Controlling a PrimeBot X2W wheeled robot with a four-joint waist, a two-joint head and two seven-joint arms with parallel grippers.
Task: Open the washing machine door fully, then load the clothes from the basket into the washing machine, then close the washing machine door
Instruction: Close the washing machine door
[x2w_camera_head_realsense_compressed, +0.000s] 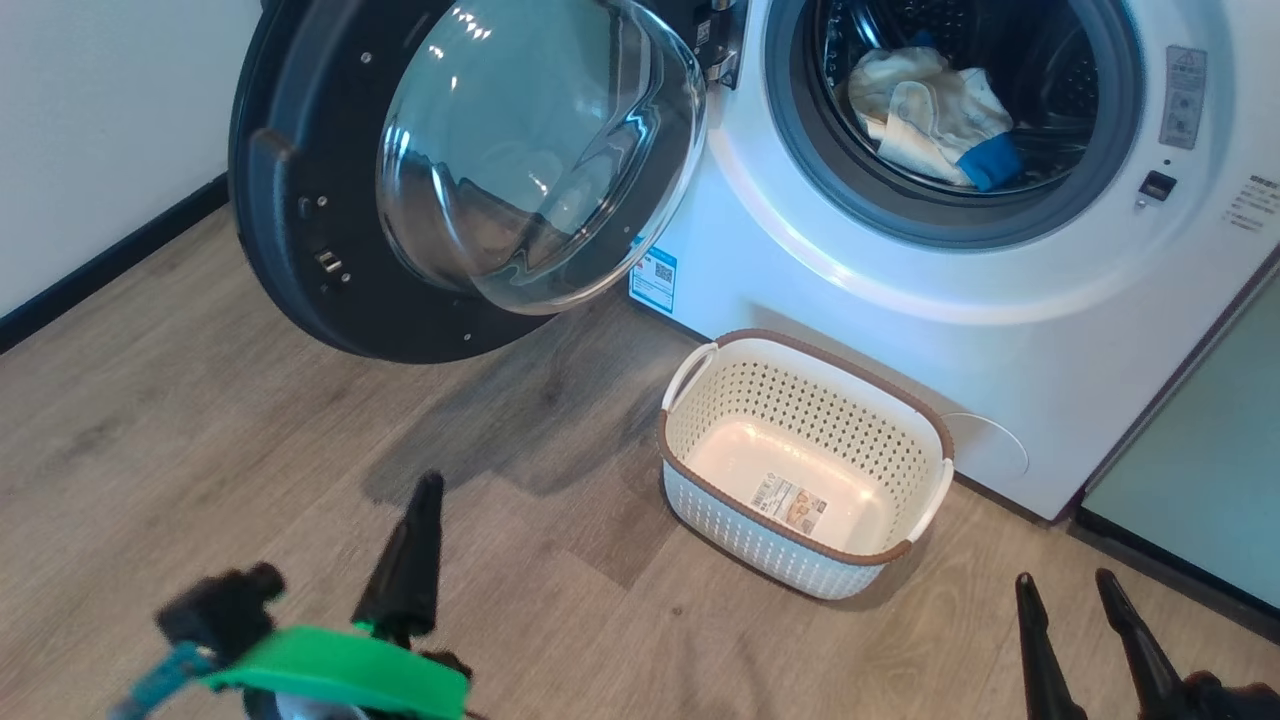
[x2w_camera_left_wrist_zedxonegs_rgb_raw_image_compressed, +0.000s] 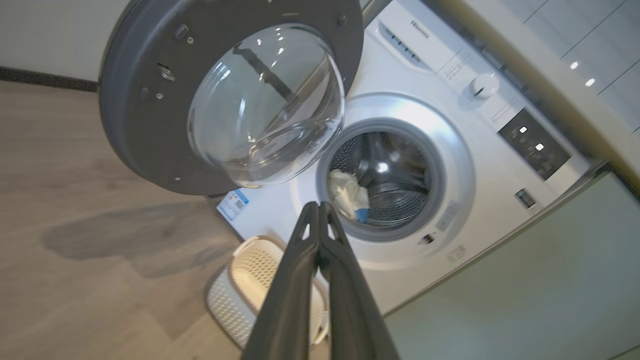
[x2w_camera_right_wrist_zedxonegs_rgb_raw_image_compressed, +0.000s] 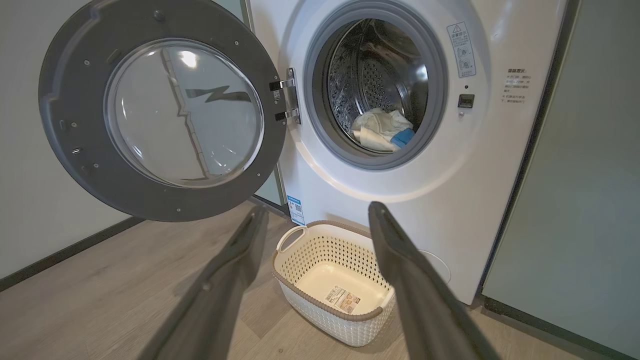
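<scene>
The washing machine door (x2w_camera_head_realsense_compressed: 300, 200) hangs wide open to the left of the white washing machine (x2w_camera_head_realsense_compressed: 800, 280). The pale yellow clothes (x2w_camera_head_realsense_compressed: 930, 110) with blue trim lie inside the steel drum, and are also in the left wrist view (x2w_camera_left_wrist_zedxonegs_rgb_raw_image_compressed: 347, 192) and the right wrist view (x2w_camera_right_wrist_zedxonegs_rgb_raw_image_compressed: 380, 131). The cream basket (x2w_camera_head_realsense_compressed: 830, 356) stands on the floor against the machine's front, holding nothing but its label sticker. My left gripper (x2w_camera_head_realsense_compressed: 427, 484) is shut on nothing, low at the front left, well short of the door. My right gripper (x2w_camera_head_realsense_compressed: 1065, 585) is open at the lower right, its fingers (x2w_camera_right_wrist_zedxonegs_rgb_raw_image_compressed: 240, 250) framing the basket (x2w_camera_right_wrist_zedxonegs_rgb_raw_image_compressed: 310, 295).
A pale green cabinet (x2w_camera_head_realsense_compressed: 1200, 420) flanks the machine on the right. A white wall with a dark baseboard (x2w_camera_head_realsense_compressed: 100, 262) runs along the left. Wooden floor (x2w_camera_head_realsense_compressed: 200, 450) stretches between my grippers and the machine; the open door overhangs its left part.
</scene>
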